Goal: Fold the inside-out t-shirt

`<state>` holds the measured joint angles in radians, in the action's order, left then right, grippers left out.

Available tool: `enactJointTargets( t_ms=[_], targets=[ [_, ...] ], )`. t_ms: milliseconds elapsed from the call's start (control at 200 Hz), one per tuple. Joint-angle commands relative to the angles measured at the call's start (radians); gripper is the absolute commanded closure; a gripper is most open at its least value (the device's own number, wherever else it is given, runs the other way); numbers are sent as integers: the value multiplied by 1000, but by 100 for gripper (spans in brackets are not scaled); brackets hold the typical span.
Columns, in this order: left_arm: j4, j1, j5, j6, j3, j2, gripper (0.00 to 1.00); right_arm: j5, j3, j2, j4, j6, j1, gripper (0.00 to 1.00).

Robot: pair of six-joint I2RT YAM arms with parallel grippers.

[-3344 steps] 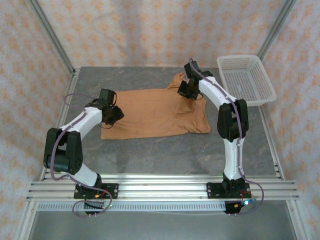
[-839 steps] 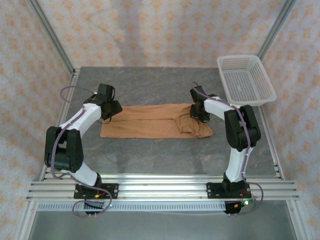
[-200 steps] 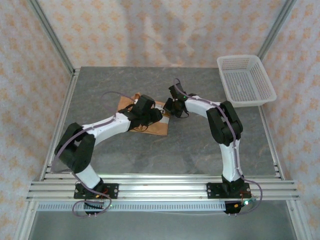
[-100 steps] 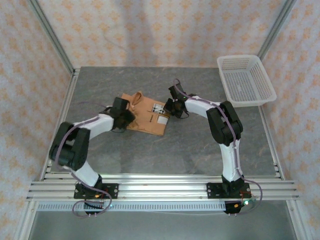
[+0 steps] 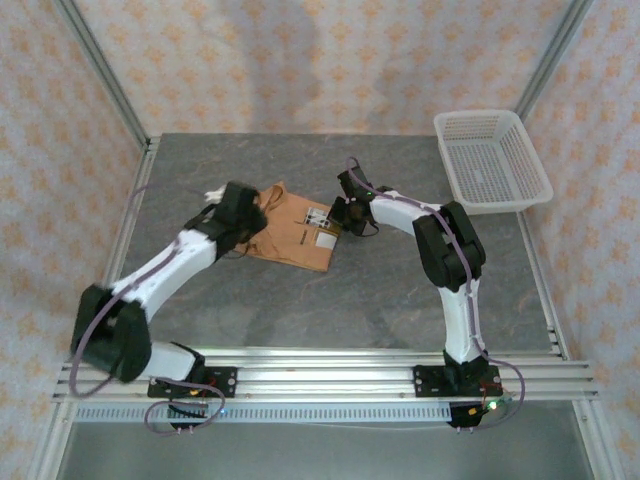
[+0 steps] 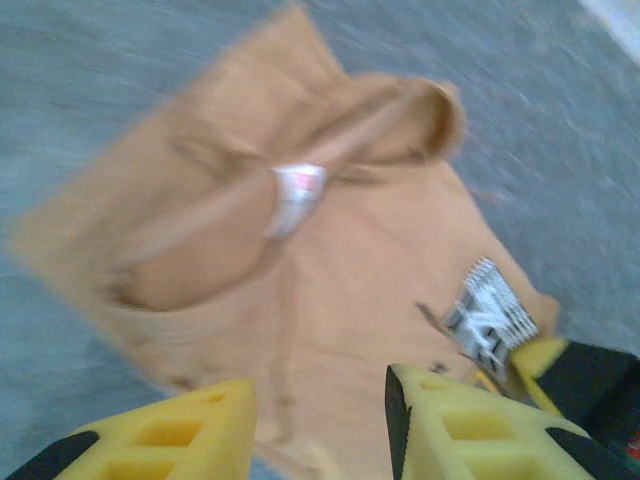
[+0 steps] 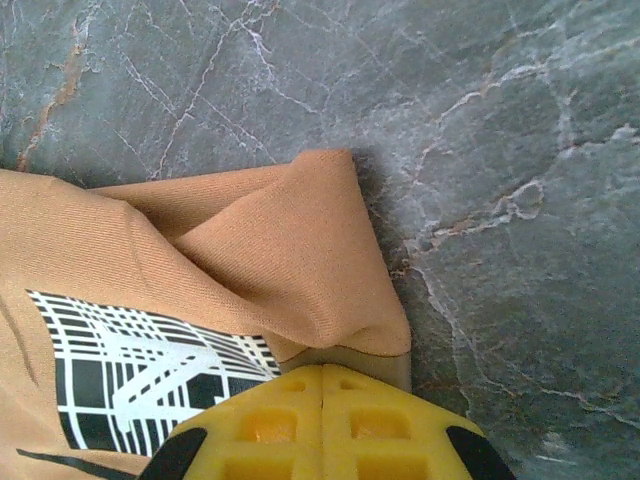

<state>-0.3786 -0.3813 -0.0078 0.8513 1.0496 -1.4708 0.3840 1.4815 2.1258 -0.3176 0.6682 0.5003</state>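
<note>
My left gripper [image 6: 320, 400] hangs over the t-shirt [image 5: 298, 240], fingers apart and empty, left arm stretched forward. My right gripper [image 7: 322, 385] pinches the t-shirt's right corner, right arm bent.

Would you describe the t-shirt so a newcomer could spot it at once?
On the grey marbled table, look near its middle. A tan cloth t-shirt lies there, folded small; its black-and-white checked patch sets it apart from the white plastic mesh basket.

Tan t-shirt [image 5: 290, 238] with black-and-white checked patch [image 7: 150, 370]; grey marbled table [image 5: 400, 295]
</note>
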Motion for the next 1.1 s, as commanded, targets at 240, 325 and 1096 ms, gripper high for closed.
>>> enactJointTargets(
  t_ms=[240, 325, 1096],
  targets=[
    [-79, 54, 155, -127, 467, -596, 62, -13, -29, 16, -46, -16, 17, 100],
    [-138, 140, 149, -172, 559, -677, 64, -17, -62, 5, -40, -19, 20, 100],
    [-89, 191, 197, -178, 195, -217, 61, -31, 23, -104, -150, -67, 48, 98]
  ],
)
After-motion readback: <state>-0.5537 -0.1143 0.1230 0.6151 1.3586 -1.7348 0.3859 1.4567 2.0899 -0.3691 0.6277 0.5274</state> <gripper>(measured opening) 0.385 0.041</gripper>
